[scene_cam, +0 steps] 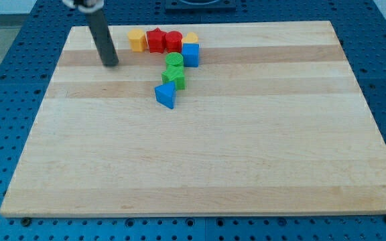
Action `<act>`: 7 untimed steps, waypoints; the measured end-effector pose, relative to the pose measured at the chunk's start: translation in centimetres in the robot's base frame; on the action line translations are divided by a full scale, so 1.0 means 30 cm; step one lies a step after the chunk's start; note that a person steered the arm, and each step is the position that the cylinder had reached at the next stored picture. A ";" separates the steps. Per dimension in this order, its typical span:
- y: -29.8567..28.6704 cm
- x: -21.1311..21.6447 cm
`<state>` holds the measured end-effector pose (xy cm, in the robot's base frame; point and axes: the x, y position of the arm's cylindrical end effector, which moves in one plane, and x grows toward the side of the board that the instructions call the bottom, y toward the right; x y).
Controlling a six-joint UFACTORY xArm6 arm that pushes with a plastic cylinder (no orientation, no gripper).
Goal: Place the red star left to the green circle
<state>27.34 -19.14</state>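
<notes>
You have no pincer here, only my tip, holding nothing. To its right and slightly toward the view's top sits the red star, wedged touching the orange block and red block. It looks light, rigid, slippery on the worktop; push its flat side. Green circle lies right; star's points are blurred.
</notes>
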 end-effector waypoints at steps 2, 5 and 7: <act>0.100 -0.269; 0.243 -0.011; 0.223 -0.019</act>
